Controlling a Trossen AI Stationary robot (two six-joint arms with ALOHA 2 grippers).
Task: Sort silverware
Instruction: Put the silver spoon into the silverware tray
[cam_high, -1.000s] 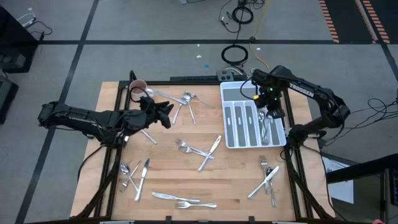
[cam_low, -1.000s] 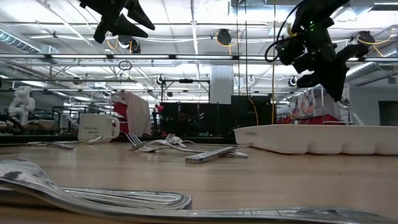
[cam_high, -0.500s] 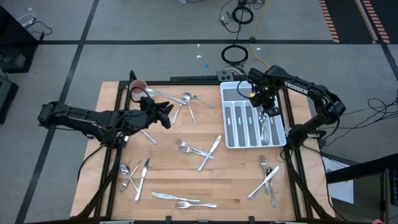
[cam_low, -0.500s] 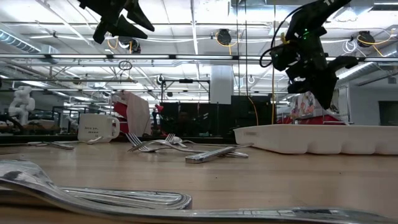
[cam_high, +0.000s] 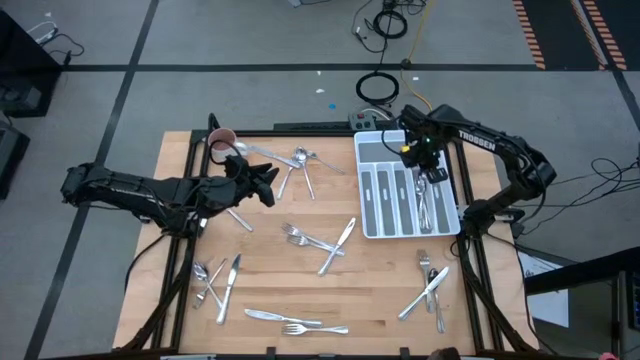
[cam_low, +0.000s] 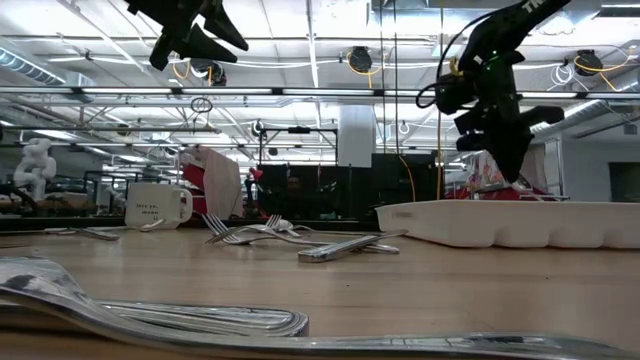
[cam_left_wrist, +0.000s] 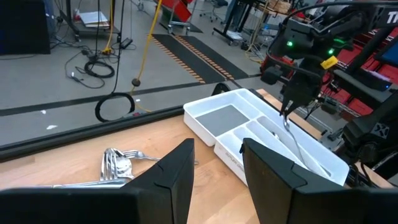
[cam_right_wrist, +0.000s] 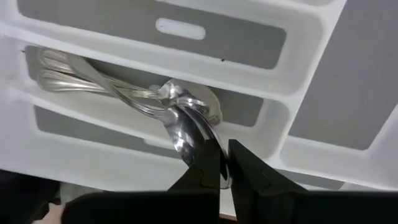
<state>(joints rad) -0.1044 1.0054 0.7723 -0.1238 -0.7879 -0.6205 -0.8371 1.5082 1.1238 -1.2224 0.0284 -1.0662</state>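
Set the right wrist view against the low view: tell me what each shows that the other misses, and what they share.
Only the right wrist view looks into the white tray: spoons already lie in one compartment, and the right gripper is shut on a spoon just above them.

Only the low view shows the left gripper raised high, the mug and loose forks on the table; the tray's inside is hidden there.

Both show the right gripper at the tray.

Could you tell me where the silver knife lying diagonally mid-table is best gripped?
Probably the flat-lying silver knife at its end nearest the white compartmented tray, from straight above, closing across its slim width: silver forks cross its middle.
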